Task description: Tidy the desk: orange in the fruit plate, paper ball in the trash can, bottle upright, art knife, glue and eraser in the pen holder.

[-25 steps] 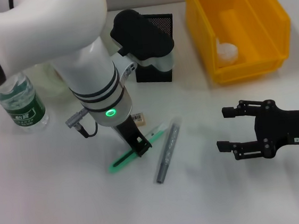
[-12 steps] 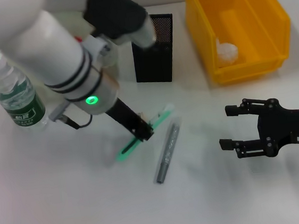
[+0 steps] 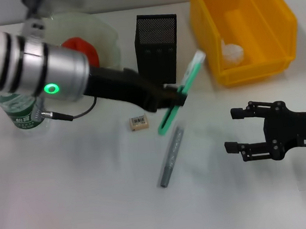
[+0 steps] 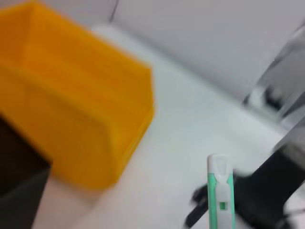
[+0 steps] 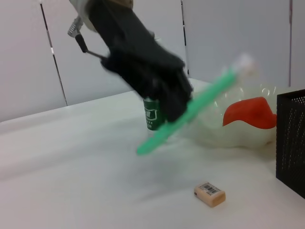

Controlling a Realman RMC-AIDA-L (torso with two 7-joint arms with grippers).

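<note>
My left gripper (image 3: 176, 98) is shut on the green art knife (image 3: 185, 86), which hangs tilted above the table just right of the black mesh pen holder (image 3: 157, 45). The right wrist view shows the same grip on the knife (image 5: 200, 105). The tan eraser (image 3: 138, 122) and the grey glue stick (image 3: 171, 155) lie on the table below. The bottle (image 3: 26, 112) stands upright at the left. The orange (image 3: 81, 50) rests in the pale fruit plate (image 3: 103, 35). A paper ball (image 3: 233, 52) lies inside the yellow trash can (image 3: 274, 19). My right gripper (image 3: 234, 130) rests open at the right.
The left forearm (image 3: 45, 82) stretches low across the table from the left, in front of the plate and the bottle. In the left wrist view the yellow bin (image 4: 71, 105) lies ahead, with the right arm's dark gripper (image 4: 267, 191) behind the knife (image 4: 220, 198).
The left gripper has lifted the art knife off the table and carried it right and back, up beside the pen holder. The eraser now shows. The right arm has hardly moved.
</note>
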